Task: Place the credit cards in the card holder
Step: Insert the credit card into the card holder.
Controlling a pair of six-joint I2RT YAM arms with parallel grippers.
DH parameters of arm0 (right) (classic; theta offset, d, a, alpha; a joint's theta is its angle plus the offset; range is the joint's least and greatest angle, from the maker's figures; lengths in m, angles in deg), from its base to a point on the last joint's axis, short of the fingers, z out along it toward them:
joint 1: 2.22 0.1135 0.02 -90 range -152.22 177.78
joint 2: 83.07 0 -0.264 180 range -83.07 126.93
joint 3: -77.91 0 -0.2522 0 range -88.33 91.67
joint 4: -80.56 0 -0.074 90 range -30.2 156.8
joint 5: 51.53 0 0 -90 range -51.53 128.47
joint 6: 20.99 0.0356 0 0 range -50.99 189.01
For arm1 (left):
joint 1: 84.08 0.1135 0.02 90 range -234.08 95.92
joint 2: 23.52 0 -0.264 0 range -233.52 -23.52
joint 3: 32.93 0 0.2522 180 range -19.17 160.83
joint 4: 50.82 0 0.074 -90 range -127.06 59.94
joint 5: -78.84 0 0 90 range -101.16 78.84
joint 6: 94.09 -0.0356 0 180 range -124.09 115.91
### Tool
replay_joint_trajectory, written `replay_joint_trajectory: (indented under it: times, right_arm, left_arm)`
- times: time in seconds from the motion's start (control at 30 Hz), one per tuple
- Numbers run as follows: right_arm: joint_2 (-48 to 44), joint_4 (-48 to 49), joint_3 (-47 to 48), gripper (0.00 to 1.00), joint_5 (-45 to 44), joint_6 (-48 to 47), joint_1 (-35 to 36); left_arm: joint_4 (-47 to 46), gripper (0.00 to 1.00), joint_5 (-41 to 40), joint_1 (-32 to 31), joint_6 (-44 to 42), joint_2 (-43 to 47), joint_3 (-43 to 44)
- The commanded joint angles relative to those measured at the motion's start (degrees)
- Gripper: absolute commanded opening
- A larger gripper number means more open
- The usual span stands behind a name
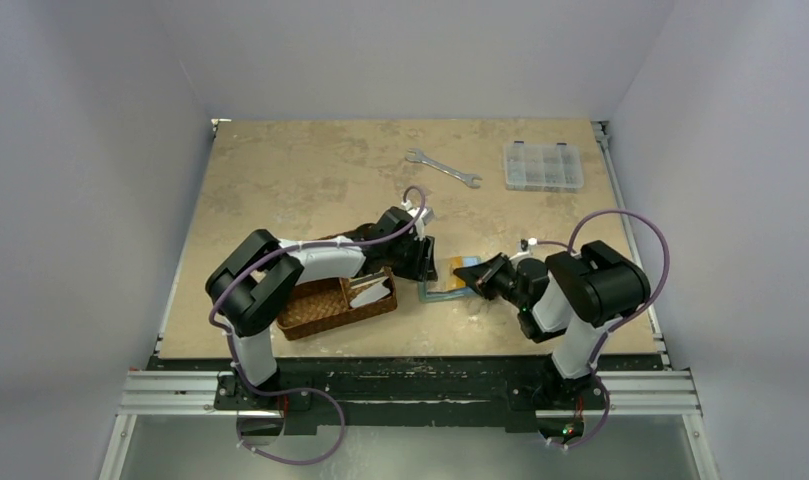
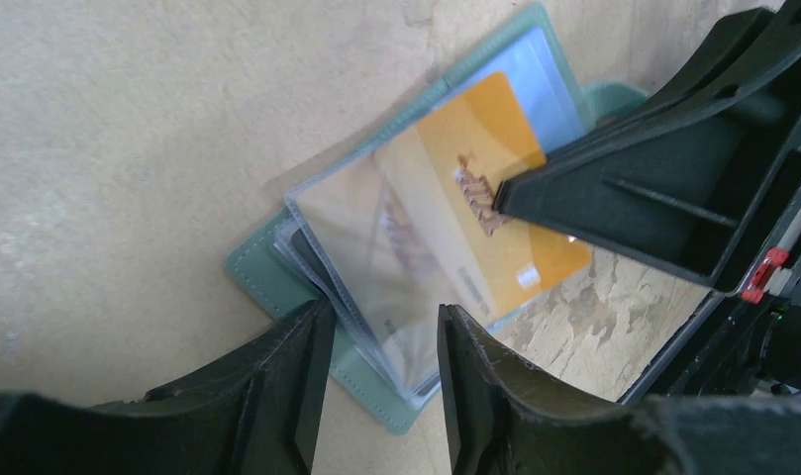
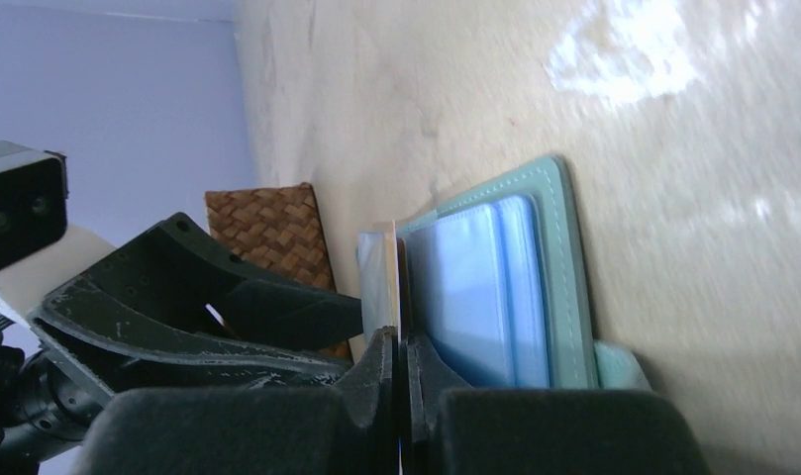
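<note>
The card holder (image 2: 262, 277) lies open on the table, teal-green with clear sleeves fanned up from it. An orange-yellow credit card (image 2: 485, 119) sits partly inside one sleeve, and my right gripper (image 2: 505, 193) is shut on its outer end. In the right wrist view the card (image 3: 397, 277) shows edge-on between the closed jaws of the right gripper (image 3: 399, 361), beside the holder's blue pockets (image 3: 475, 287). My left gripper (image 2: 381, 366) is open, its fingers straddling the near edge of the sleeves without pinching them. From above, both grippers meet over the holder (image 1: 442, 290).
A brown woven basket (image 1: 335, 300) stands just left of the holder under my left arm, with a white flat piece (image 1: 372, 292) in it. A wrench (image 1: 442, 167) and a clear compartment box (image 1: 543, 165) lie at the far side of the table.
</note>
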Motion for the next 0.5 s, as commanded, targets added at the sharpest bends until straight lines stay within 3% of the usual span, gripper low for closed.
replay_joint_trajectory:
  times: [0.0, 0.2, 0.33, 0.47]
  right_arm:
    - [-3.0, -5.7, 4.5, 0.0, -1.8, -4.6, -2.4]
    - [-2.9, -9.8, 8.1, 0.0, 0.8, -7.7, -4.4]
    - [0.2, -6.2, 7.9, 0.0, 4.9, -8.2, -4.5]
    - [0.0, -2.2, 5.5, 0.0, 7.7, -8.8, -4.5]
  left_arm:
    - [5.4, 0.47, 0.9, 2.7, -1.9, 1.8, 2.3]
    - [5.7, 0.48, 4.0, 3.5, -2.6, -0.2, 4.6]
    - [3.3, 0.41, 5.8, 3.5, -1.2, -1.2, 3.8]
    - [3.5, 0.41, 4.4, 3.5, -1.1, 0.5, 2.2]
